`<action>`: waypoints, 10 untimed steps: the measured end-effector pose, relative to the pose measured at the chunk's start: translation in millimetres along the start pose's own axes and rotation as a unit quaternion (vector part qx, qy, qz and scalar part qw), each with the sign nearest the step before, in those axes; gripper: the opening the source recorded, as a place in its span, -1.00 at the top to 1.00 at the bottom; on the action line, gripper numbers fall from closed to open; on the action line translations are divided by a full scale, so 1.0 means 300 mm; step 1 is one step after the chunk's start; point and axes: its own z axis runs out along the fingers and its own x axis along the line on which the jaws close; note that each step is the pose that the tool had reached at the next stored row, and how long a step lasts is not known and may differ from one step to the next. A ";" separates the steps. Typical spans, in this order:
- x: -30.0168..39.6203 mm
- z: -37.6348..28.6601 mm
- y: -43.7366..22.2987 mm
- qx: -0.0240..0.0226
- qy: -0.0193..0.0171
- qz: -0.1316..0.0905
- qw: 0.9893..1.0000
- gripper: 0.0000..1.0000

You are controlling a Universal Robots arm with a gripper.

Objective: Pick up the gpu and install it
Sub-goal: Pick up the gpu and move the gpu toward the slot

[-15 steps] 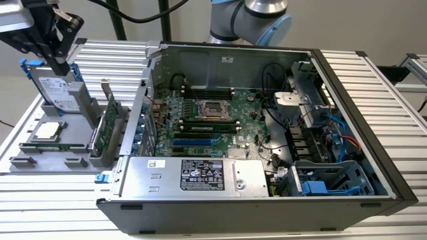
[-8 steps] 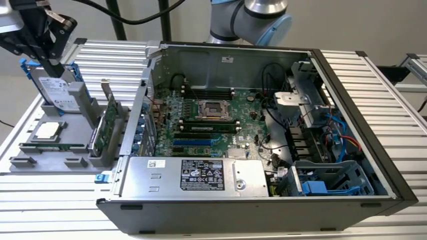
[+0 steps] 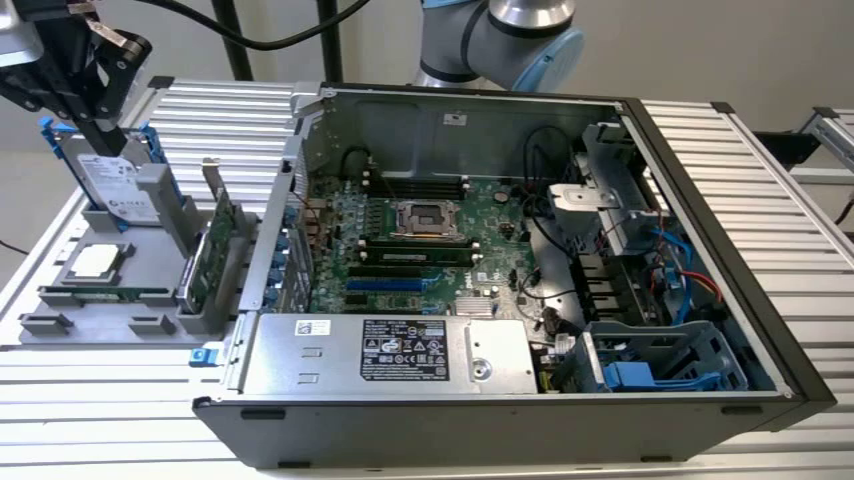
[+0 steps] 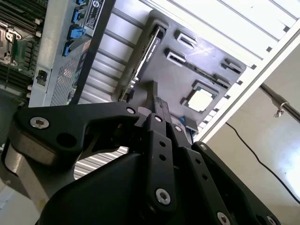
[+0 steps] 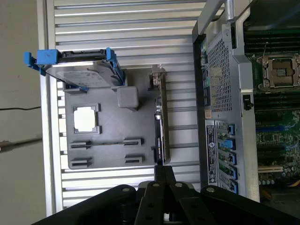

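Exterior view: the gpu [image 3: 218, 248] stood on edge in a grey holder [image 3: 80, 325] near the edge of the worktop [image 3: 107, 400], beside the open computer case [image 3: 507, 430], likely upright for gripping. Jaws hung above, pressed together, empty.

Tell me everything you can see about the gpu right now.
The gpu is a flat green circuit-board card with a silver metal end bracket at its top. It stands upright on edge in a slot of the grey holder tray, just outside the open computer case, on the exterior view's left of it. In the first wrist view it shows edge-on, thin and dark. The tool hangs apart from it, higher up.
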 end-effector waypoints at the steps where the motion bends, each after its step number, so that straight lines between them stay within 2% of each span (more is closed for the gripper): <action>1: 0.000 0.000 0.000 0.000 0.000 0.000 1.000 1.00; 9: 0.000 0.000 0.000 0.000 0.000 0.000 1.000 1.00; 10: 0.000 0.000 0.000 0.000 0.000 0.000 1.000 -1.00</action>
